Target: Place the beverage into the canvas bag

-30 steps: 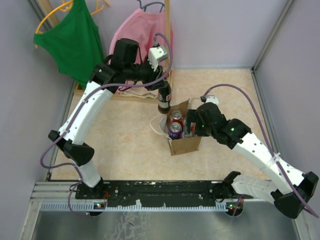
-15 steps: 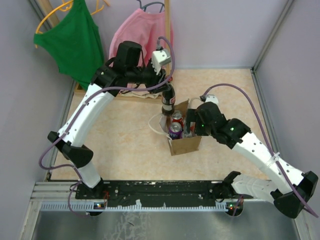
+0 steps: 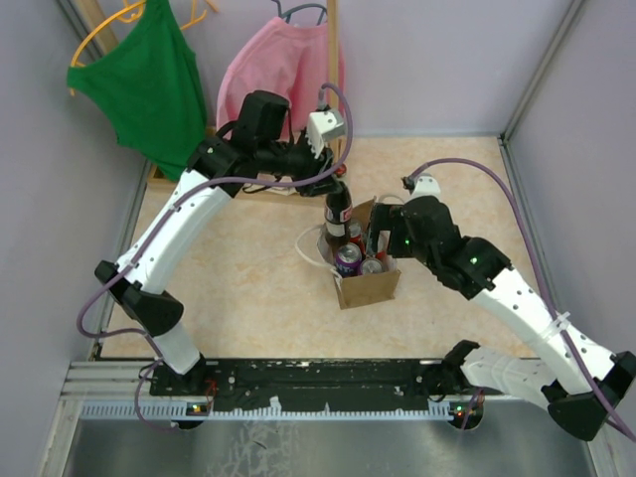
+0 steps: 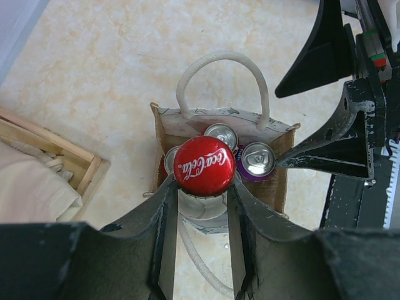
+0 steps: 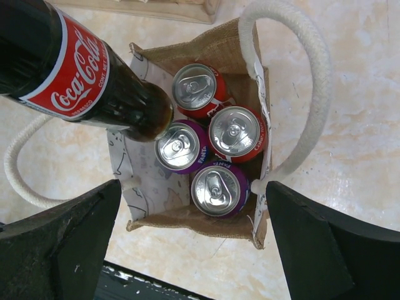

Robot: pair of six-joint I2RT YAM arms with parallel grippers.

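A dark cola bottle (image 3: 338,211) with a red cap (image 4: 204,165) hangs from my left gripper (image 4: 203,187), which is shut on its neck. The bottle (image 5: 69,62) is tilted, and its base hovers over the left rim of the canvas bag (image 5: 212,47). The bag (image 3: 370,285) stands open on the table with several red and purple cans (image 5: 219,187) inside. Its white rope handles (image 4: 219,59) hang outward. My right gripper (image 5: 194,184) is open above the bag's right side, its fingers either side of the bag, with nothing between them.
A green top (image 3: 149,89) and a pink garment (image 3: 278,75) hang at the back. A wooden tray with pale cloth (image 4: 37,169) lies behind the bag. Grey walls close in left, right and behind, and a black rail (image 3: 318,373) runs along the front.
My left arm has carried the bottle right and forward, from behind the bag to over its rim. The right gripper has shifted slightly back and stays open.
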